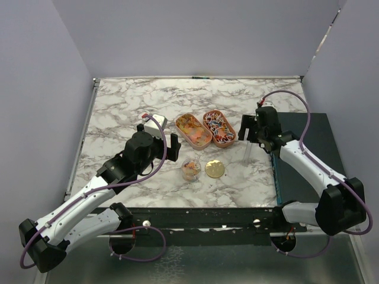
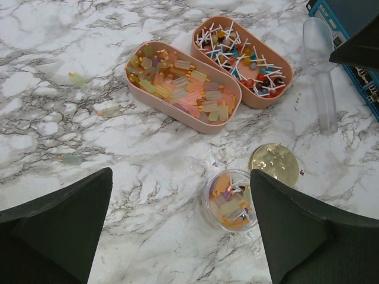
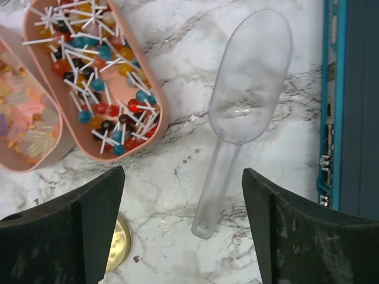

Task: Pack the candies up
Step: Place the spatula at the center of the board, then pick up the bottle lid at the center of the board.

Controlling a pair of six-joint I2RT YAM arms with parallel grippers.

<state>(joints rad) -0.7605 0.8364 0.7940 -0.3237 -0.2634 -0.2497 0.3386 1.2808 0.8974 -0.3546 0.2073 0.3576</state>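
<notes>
Orange-yellow candies [image 2: 180, 86] fill one oval pink tray [image 2: 169, 111]. Red, blue and white stick candies [image 2: 240, 56] fill the tray beside it [image 2: 262, 102]. A small clear jar [image 2: 230, 201] holds a few candies, with a gold lid [image 2: 274, 164] lying flat next to it. My left gripper [image 2: 181, 174] hangs open above the table, the jar just inside its right finger. My right gripper [image 3: 183, 171] is open over the handle of a clear plastic scoop [image 3: 246, 100], which lies flat on the marble without touching either finger.
A few loose pale candies [image 2: 77, 78] lie scattered on the marble left of the trays. A dark box with a blue edge [image 3: 334, 106] borders the table on the right, close to the scoop. Grey walls enclose the table.
</notes>
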